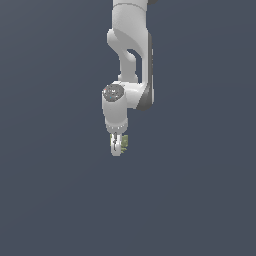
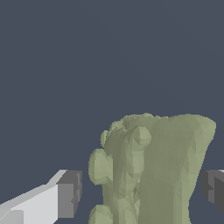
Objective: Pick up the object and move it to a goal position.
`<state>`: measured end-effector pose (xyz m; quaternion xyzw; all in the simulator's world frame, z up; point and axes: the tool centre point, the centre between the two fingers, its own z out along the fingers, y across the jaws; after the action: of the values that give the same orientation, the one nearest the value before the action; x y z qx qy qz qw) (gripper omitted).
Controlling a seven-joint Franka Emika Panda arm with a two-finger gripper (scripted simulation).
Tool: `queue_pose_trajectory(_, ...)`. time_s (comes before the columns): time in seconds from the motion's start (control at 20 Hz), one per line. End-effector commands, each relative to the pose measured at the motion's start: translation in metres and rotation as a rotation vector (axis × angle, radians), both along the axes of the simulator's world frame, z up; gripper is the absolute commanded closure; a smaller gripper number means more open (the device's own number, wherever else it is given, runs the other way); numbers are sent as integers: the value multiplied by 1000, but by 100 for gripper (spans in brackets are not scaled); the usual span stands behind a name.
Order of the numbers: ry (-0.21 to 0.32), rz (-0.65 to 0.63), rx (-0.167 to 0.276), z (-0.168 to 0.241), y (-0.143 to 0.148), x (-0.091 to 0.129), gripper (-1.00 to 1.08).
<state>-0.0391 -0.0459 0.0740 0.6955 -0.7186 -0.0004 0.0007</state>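
The object (image 2: 153, 166) is an olive-green, bumpy lump that fills the wrist view between my two fingers. My gripper (image 2: 142, 192) straddles it. One dark pad (image 2: 70, 194) stands a narrow gap away from the lump's knobbly side. The other pad (image 2: 213, 189) sits right at its smoother side, and contact there is unclear. In the exterior view the white gripper (image 1: 117, 146) points straight down below the arm, with the object (image 1: 124, 143) showing as a green patch beside the fingers on the exterior view's right. The jaws are open around it.
A uniform dark blue-grey surface (image 1: 200, 200) surrounds the gripper in both views. The white arm (image 1: 131, 45) rises above the gripper to the top of the exterior view. Nothing else shows.
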Motion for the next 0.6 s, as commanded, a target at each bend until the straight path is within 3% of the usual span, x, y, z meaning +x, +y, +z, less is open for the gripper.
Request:
queue_pose_trajectory(0.0,-1,0,0,-6,0,1,-92)
queue_pose_trajectory(0.1,-1,0,0,-7,0,1,-92)
queue_pose_trajectory(0.15,-1,0,0,-7,0,1,108)
queue_pose_trajectory(0.55,-1,0,0,-7,0,1,108)
